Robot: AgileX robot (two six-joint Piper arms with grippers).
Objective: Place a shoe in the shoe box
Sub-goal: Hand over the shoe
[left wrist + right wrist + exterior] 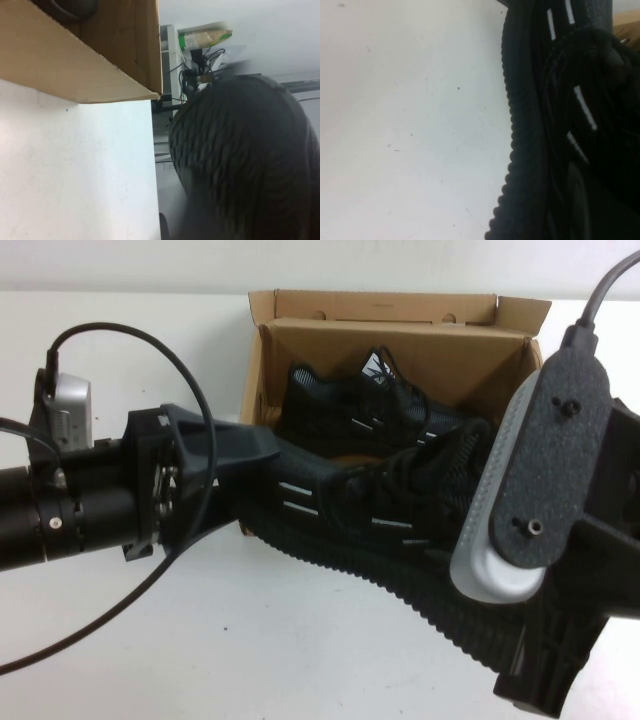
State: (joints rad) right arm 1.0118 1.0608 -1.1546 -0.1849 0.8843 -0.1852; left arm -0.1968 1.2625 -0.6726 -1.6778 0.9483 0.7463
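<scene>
Black knit and a ribbed black sole mark the shoe [370, 525], which is seen stretched across the centre of the high view, from the front edge of the shoe box [400, 335] down toward the lower right. It is held up off the white table [230, 640], its toe end met by the left gripper [262, 452] and its heel end lost behind the right gripper [545, 660]. White dashes on its side are shown. A second black sneaker [345, 400] lies inside the brown cardboard box at upper centre, with its lid flap standing open at the back.

The jaws of the left gripper are open. How those of the right stand cannot be told: the right fingertips are covered by the wrist camera housing [535, 480] filling the right of the frame. Whether the shoe is clamped by one or both is not made out.

In the left wrist view the shoe's knit upper is blurred at lower right, with a box wall [75, 65] at upper left. In the right wrist view the sole's edge [520, 125] and the white-dashed upper are caught, cut off at the right.

The table is plain white with small specks; cables and a shelf are glimpsed beyond it.
</scene>
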